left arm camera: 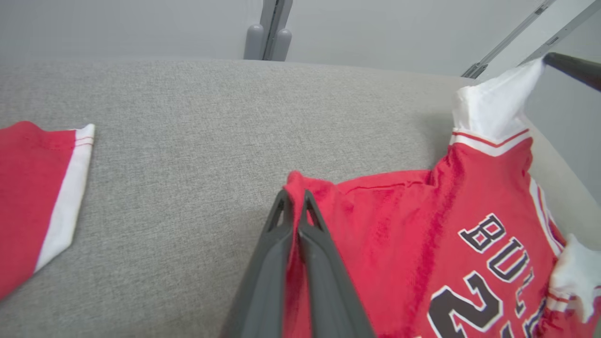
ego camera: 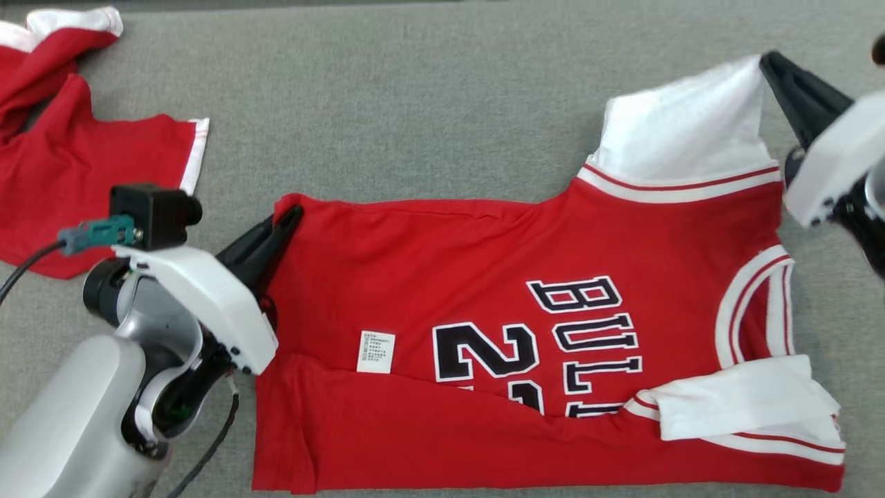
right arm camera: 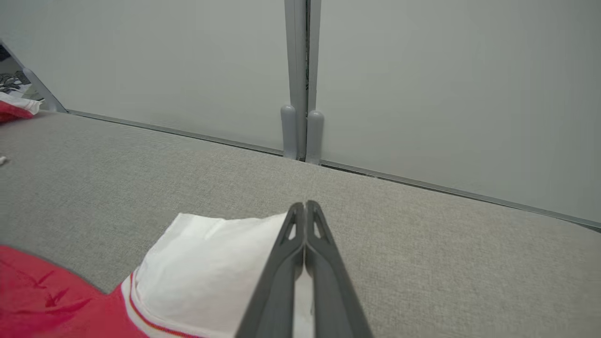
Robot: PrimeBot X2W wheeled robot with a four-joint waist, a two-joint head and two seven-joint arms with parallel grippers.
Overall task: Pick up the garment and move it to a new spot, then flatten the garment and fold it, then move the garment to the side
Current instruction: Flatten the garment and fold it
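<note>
Head view: left gripper (ego camera: 296, 211) on garment (ego camera: 484, 263)

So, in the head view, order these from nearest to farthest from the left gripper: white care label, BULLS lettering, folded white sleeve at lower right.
1. White care label, on the jersey, lower right of the left gripper.
2. BULLS lettering, mid-jersey, further right.
3. Folded white sleeve, far lower right corner.

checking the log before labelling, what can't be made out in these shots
Print on the care label: too small to read, head view.
Second digit of the jersey's number: mostly under a red fold, head view.
Part of the other red garment: cut off by the head view's left edge.
</note>
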